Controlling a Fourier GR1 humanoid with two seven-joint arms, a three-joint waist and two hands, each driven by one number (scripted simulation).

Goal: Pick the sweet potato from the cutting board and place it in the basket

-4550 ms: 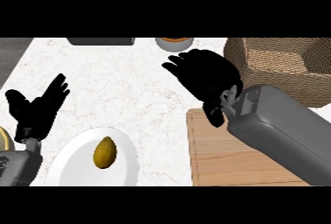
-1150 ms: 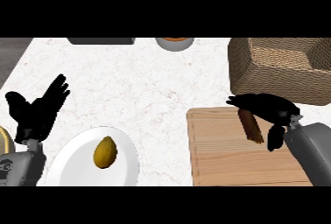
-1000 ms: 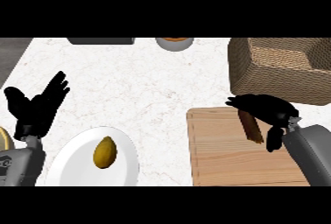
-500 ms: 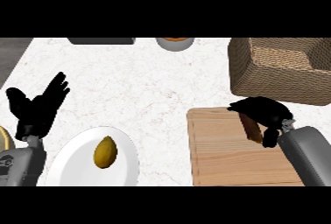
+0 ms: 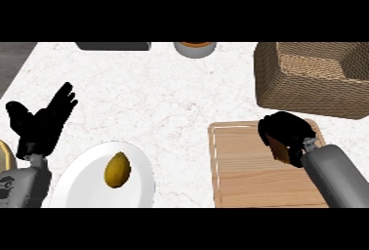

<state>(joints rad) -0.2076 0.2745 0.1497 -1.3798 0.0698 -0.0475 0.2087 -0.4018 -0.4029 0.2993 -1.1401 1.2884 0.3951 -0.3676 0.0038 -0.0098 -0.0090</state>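
Right hand (image 5: 287, 130) has dropped onto the cutting board (image 5: 241, 176), fingers now curled round the sweet potato (image 5: 276, 148) at its far corner — gripped from above for the short lift to the basket (image 5: 310, 100) (left hand (image 5: 43, 122) open, resting).

Looking steeply down from up at the robot's head, straight onto the white counter (image 5: 180, 97). Facing forward, with the basket (image 5: 288, 93) at the far right and the plate (image 5: 83, 185) down near the bottom. Sitting close above it all, as the only view.
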